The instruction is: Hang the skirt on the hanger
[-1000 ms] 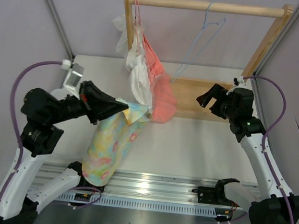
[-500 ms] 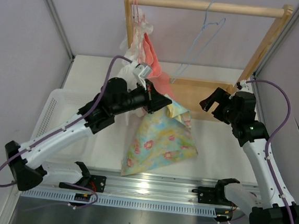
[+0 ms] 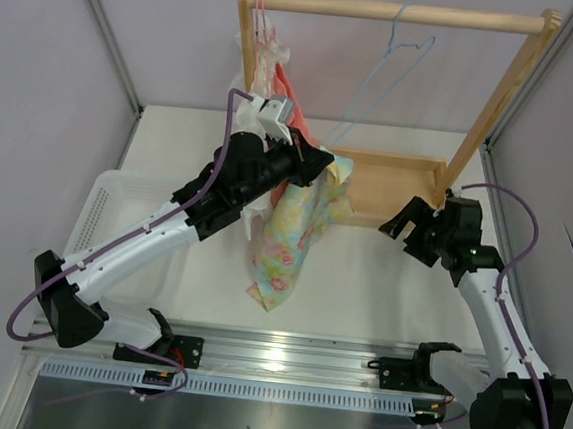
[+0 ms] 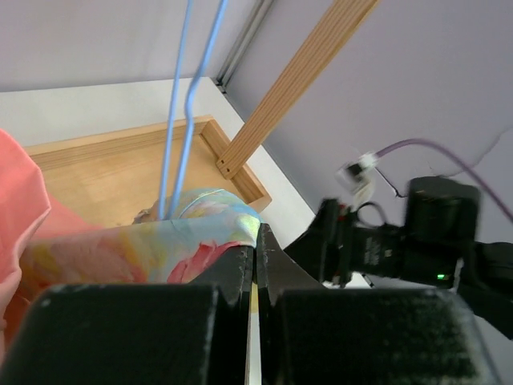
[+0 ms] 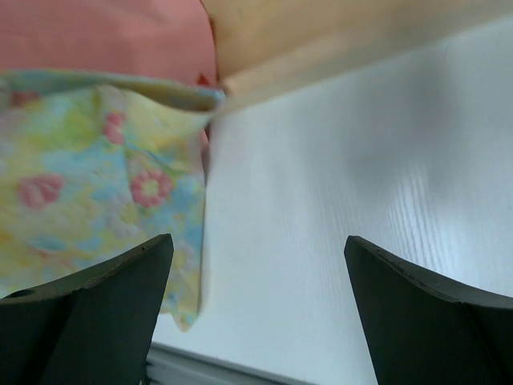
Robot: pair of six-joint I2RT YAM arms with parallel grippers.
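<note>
Halfway-ish. My left hand [image 3: 319, 164] clamped on soft yellow-and-blue flower-print skirt [image 3: 293, 230], dangling it right by bottom of thin light-blue wire hanger [image 4: 189, 100]. Not on hanger yet. My right hand [image 3: 404, 215] spread apart, empty, nearby. Draping part left, I reckon.

No readable text, label or number shows in any view.
</note>
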